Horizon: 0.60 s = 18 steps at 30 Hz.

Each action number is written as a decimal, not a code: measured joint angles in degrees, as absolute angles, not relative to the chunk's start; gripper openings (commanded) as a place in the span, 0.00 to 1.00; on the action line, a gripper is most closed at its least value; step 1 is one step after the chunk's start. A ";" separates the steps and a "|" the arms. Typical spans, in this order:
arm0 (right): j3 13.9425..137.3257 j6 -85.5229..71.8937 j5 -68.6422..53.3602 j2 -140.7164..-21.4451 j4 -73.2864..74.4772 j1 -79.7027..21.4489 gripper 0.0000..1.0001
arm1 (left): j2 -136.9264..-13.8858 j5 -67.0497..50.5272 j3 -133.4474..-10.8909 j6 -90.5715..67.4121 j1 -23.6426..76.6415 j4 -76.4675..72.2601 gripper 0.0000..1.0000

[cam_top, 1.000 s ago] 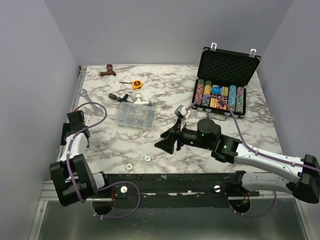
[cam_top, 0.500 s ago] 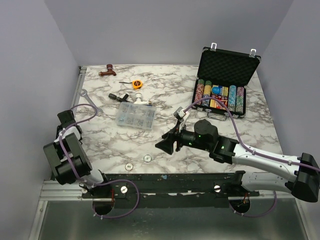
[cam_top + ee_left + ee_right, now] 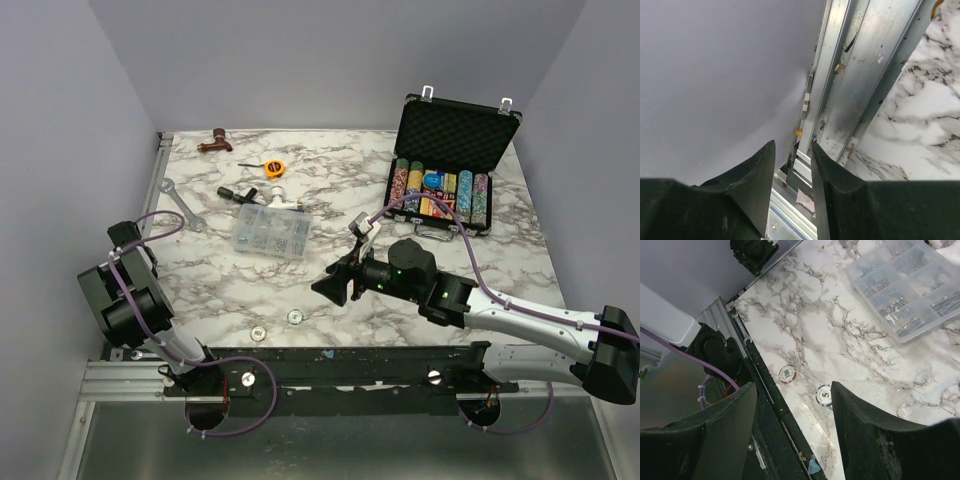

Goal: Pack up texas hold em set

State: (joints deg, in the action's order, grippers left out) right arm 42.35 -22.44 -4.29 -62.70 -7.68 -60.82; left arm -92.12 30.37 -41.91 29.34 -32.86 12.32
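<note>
Left arm folded tight at the near-left corner of the tabletop (image 3: pixel 330 200), wrist turned toward the side wall (image 3: pixel 715 75). Left fingers (image 3: pixel 757 175) stand a narrow gap apart with nothing between them. Right arm is stretched from its near-right base diagonally across to mid-tabletop, well above the surface, pointing left. Right fingers (image 3: pixel 860 430) are wide apart and empty.

The open case (image 3: pixel 455 128) sits far right on the tabletop, lid upright, chip rows (image 3: pixel 440 192) inside; the row count is unclear. Only the top view shows it.

Left wrist view shows just the wall, the metal rail (image 3: pixel 855 90) and a strip of marble. Right wrist view shows two loose chips near the front edge, below the finger gap: the red-rimmed chip (image 3: pixel 787 373) and the blue-and-white chip (image 3: pixel 824 395), near each other but not touching.

One clear compartment box (image 3: pixel 905 290) mid-tabletop. One yellow tape measure (image 3: pixel 274 169), top view only, and one wrench (image 3: pixel 180 200), its end also at the top edge of the right wrist view.
</note>
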 measured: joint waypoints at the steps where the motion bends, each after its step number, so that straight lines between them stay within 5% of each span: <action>1: 42.35 -22.41 -4.16 -62.70 -7.68 -60.82 0.64 | -92.47 30.37 -42.19 29.36 -32.95 12.38 0.30; 18: 42.02 -22.37 -4.03 -63.00 -7.70 -60.82 0.63 | -96.66 28.67 -44.64 29.36 -33.69 12.97 0.27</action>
